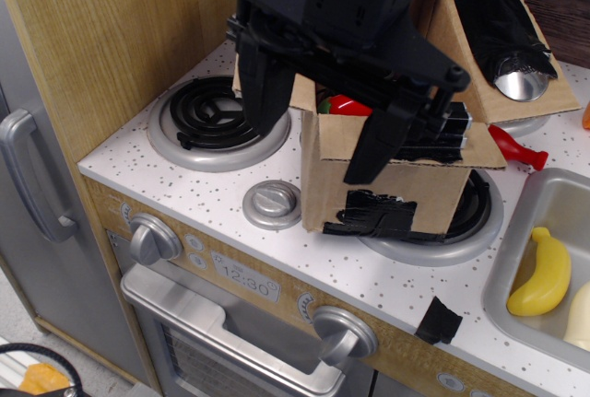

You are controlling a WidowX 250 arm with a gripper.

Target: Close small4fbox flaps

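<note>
Your small4fbox (pixel 387 190) sits on the front right burner (pixel 479 222) of the toy stove, its front face near the desk (pixel 184 185) edge. Brown corrugated card, ragged black tape patches low on the front. The flaps (pixel 502 42) stand open: the right one leans outward, lined with black tape and carrying a shiny silver disc (pixel 519 79); the front one folds forward with more tape.

The black gripper (pixel 318 130) hangs over the box mouth, fingers (pixel 380 144) spread wide, holding nothing; one long finger overlaps the box's front wall, the other falls left of it, over the front left burner.

Open room: speckled white top to the left, a round silver knob (pixel 272 204) just beside the box. A wood-grain wall closes the left. To the right, a sink (pixel 535 222) with a yellow banana (pixel 544 277).

Something red (pixel 346 104) shows inside the box, mostly hidden. The rear flaps are covered by the arm and cut off at the top.
</note>
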